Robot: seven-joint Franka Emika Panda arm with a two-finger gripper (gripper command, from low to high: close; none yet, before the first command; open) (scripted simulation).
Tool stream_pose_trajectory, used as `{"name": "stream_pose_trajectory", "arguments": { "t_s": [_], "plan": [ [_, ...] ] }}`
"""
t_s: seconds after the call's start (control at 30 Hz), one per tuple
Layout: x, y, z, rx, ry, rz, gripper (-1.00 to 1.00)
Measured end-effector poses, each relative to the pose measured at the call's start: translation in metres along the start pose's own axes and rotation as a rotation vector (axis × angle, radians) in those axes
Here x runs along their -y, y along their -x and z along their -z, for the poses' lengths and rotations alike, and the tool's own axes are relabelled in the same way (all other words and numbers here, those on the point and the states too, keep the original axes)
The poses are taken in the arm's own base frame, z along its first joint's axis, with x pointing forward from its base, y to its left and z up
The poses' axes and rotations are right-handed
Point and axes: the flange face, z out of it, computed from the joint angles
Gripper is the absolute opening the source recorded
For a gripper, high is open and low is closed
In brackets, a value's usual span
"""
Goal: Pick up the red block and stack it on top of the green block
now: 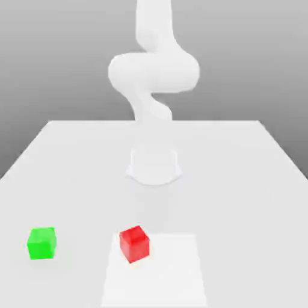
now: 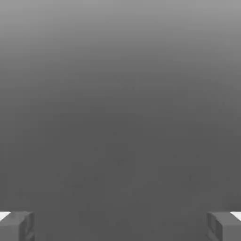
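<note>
Gripper (image 2: 120, 227) jaws stand wide apart with nothing between them; in the hand view its two grey fingertips (image 2: 17, 226) are cut off at the picture's edge against plain grey. From the exterior view, the white arm (image 1: 153, 72) rises from its base at the table's (image 1: 240, 180) middle, its top cut off. Near the front edge the red block (image 1: 134, 243) sits turned cornerwise. Well apart, toward the exterior view's left, the green block (image 1: 42, 243) sits almost square-on.
</note>
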Motion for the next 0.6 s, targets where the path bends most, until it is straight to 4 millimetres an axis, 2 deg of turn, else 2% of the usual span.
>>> {"name": "stream_pose_trajectory", "arguments": {
  "t_s": [0.17, 0.33, 0.5, 0.6],
  "plan": [
    [-0.044, 0.022, -0.124, 0.16, 0.102, 0.112, 0.0],
    [-0.102, 0.071, -0.224, 0.321, 0.199, 0.231, 0.0],
    [-0.179, 0.143, -0.3, 0.499, 0.3, 0.367, 0.0],
    [-0.229, 0.188, -0.328, 0.601, 0.355, 0.443, 0.0]
  ]
}}
